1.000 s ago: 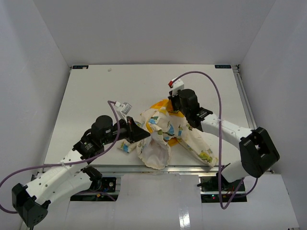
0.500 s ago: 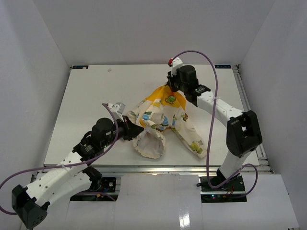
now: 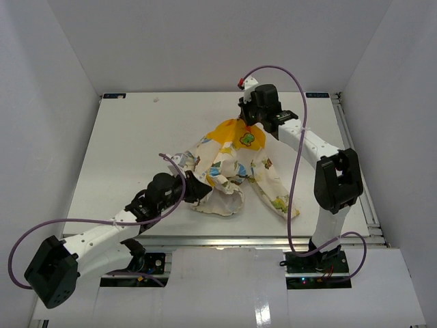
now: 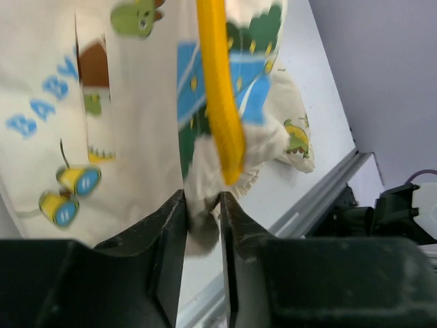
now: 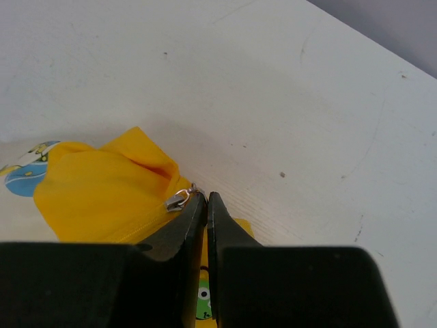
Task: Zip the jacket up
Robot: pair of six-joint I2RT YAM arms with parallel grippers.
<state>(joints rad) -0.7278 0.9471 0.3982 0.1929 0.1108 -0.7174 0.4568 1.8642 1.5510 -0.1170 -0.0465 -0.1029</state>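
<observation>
The jacket [image 3: 229, 164], cream with cartoon figures and a yellow hood, lies stretched along the table's middle. My right gripper [image 3: 250, 124] is at its far end. In the right wrist view it [image 5: 206, 197] is shut, with the silver zipper pull [image 5: 179, 199] caught at the fingertips beside the yellow hood fabric [image 5: 102, 191]. My left gripper [image 3: 199, 193] is at the jacket's near hem. In the left wrist view it [image 4: 203, 199] is slightly open around a fold of cream fabric just below the yellow zipper tape [image 4: 220, 89].
The white table [image 3: 130, 137] sits inside white walls. A metal rail [image 3: 273, 238] runs along its near edge, close to my left gripper. A sleeve [image 3: 276, 198] trails toward the near right. Purple cables loop off both arms.
My right gripper has moved toward the far side with the zipper end, drawing the jacket out long. My left gripper has moved down while holding the hem.
</observation>
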